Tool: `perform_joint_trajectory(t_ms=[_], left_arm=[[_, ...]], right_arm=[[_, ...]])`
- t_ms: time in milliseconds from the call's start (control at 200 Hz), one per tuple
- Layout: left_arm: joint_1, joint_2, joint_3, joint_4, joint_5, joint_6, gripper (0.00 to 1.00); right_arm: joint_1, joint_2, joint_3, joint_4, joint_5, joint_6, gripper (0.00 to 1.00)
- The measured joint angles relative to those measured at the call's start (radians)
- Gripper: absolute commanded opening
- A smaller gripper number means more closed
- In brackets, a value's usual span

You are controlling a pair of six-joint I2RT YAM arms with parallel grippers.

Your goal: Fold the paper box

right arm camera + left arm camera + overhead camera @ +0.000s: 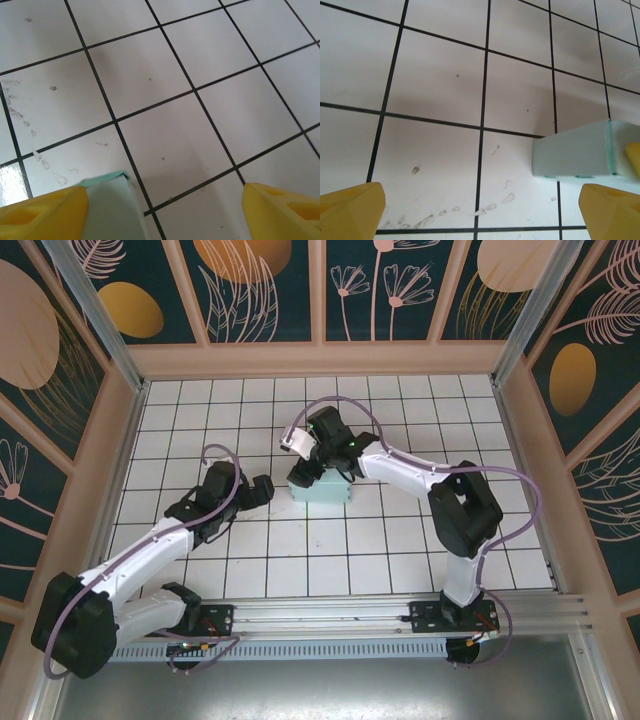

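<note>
Paper box [322, 490] on gridded table [400, 540].
We log it just beside left gripper [480, 212] and right gripper [165, 212], both spread wide.

overhead view; wrist cameras close, sharing paper box [572, 155]

**Arms.** The left arm [150, 550], lower left of the top view, and the right arm [400, 470], centre right, share one build: white link shells and black joint housings. A lilac cable [335, 398] loops along each arm.

**Bases.** Black base brackets [212, 620] are fitted to a silver aluminium rail [330, 615] along the bottom.

**Grippers.** The left gripper [481, 200] and right gripper [166, 192] have yellow, faceted fingers [352, 207] with shallow recesses.
</note>
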Motion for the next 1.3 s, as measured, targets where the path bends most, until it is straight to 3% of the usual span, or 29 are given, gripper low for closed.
perform_joint_trajectory(t_ms=[395,766,991,1151,1301], left_arm=[[0.002,-0.053,-0.039,-0.019,-0.007,0.000,0.99],[0.003,-0.052,-0.043,-0.019,-0.006,0.001,0.99],[0.003,-0.036,-0.047,-0.018,0.001,0.001,0.99],[0.003,-0.034,-0.047,-0.017,0.000,0.001,0.99],[0.003,-0.024,-0.047,-0.012,0.000,0.004,0.99]], right_arm=[[-0.006,0.033,0.067,-0.085,-0.024,-0.048,0.79],[-0.079,-0.089,-0.057,-0.039,-0.111,0.006,0.80],[-0.066,-0.080,-0.054,-0.134,-0.130,-0.051,0.78],[-0.061,-0.038,-0.037,-0.184,-0.119,-0.083,0.68],[-0.059,-0.014,-0.020,-0.217,-0.079,-0.110,0.50]])
